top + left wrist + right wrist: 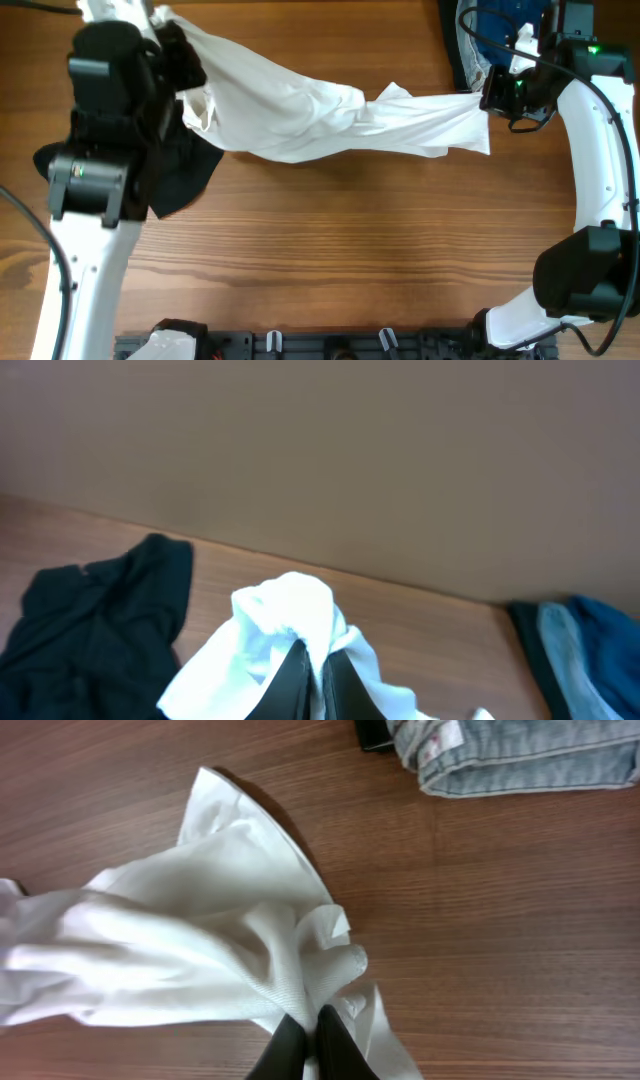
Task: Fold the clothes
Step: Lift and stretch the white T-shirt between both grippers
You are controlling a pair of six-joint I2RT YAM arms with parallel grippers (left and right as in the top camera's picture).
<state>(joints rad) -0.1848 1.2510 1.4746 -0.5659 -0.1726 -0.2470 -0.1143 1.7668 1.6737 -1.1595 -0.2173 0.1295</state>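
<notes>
A white garment (320,115) hangs stretched between my two grippers across the back of the table. My left gripper (180,50) is shut on its left end, which bunches above the fingers in the left wrist view (285,610). My right gripper (487,95) is shut on its right end, where the white cloth (200,960) is pinched between the fingers (312,1040). A black garment (185,175) lies crumpled on the table under the left arm and also shows in the left wrist view (90,620).
Folded jeans and blue clothes (500,30) are stacked at the back right; the pale denim (510,755) shows in the right wrist view, and the blue pile (580,650) in the left wrist view. A rack (330,345) runs along the table's front edge.
</notes>
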